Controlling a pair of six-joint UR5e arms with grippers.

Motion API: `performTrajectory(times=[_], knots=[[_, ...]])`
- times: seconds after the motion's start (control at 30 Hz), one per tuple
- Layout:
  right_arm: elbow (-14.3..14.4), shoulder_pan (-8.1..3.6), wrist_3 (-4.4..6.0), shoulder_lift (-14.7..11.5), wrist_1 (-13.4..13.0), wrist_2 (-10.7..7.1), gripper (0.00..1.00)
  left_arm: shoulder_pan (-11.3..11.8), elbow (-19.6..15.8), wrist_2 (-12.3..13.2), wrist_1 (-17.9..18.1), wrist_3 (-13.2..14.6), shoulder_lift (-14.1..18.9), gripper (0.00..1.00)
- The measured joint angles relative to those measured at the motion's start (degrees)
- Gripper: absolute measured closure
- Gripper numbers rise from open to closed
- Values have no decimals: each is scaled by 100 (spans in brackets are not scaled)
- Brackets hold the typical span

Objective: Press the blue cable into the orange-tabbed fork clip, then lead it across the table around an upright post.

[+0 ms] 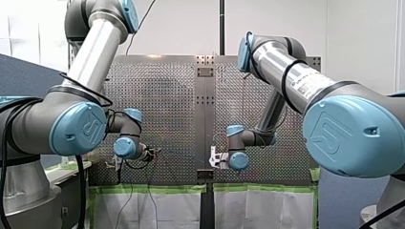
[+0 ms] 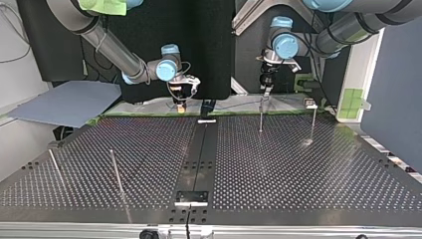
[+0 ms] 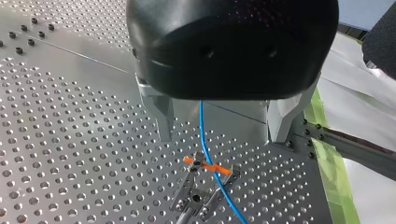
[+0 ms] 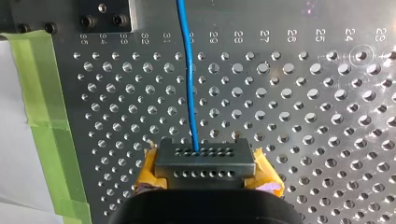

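In the left wrist view the blue cable (image 3: 201, 135) runs between the wide-apart metal fingers (image 3: 163, 122) of my left gripper (image 3: 221, 138), which is open and holds nothing. Just beyond the fingertips, the cable crosses the orange tabs of the fork clip (image 3: 205, 169) and passes between its prongs. In the right wrist view my right gripper (image 4: 204, 156), with yellow pads (image 4: 148, 170), is shut on a black connector block, from which the blue cable (image 4: 187, 79) leads straight ahead over the perforated plate. In the top view my right gripper (image 2: 180, 102) is at the far edge left of centre and my left gripper (image 2: 263, 92) to its right.
Thin upright posts stand on the perforated table: one (image 2: 261, 118) below my left gripper, one (image 2: 313, 123) further right, and two (image 2: 117, 172) (image 2: 55, 167) at the near left. Green tape (image 4: 49, 121) lines the table's far edge. A dark centre rail (image 2: 199, 159) splits the table.
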Motion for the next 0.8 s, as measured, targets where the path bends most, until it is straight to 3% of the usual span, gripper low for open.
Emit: performTrajectory(times=[0.27,0.57,0.8], knots=[[0,-7,0,1,0,-4,100,-6,22,-21,12,2,-8,0],[0,-12,0,0,0,-12,100,-7,173,-359,234,50,-318,0],[0,-21,0,1,0,-21,100,-7,177,-394,235,54,-349,0]])
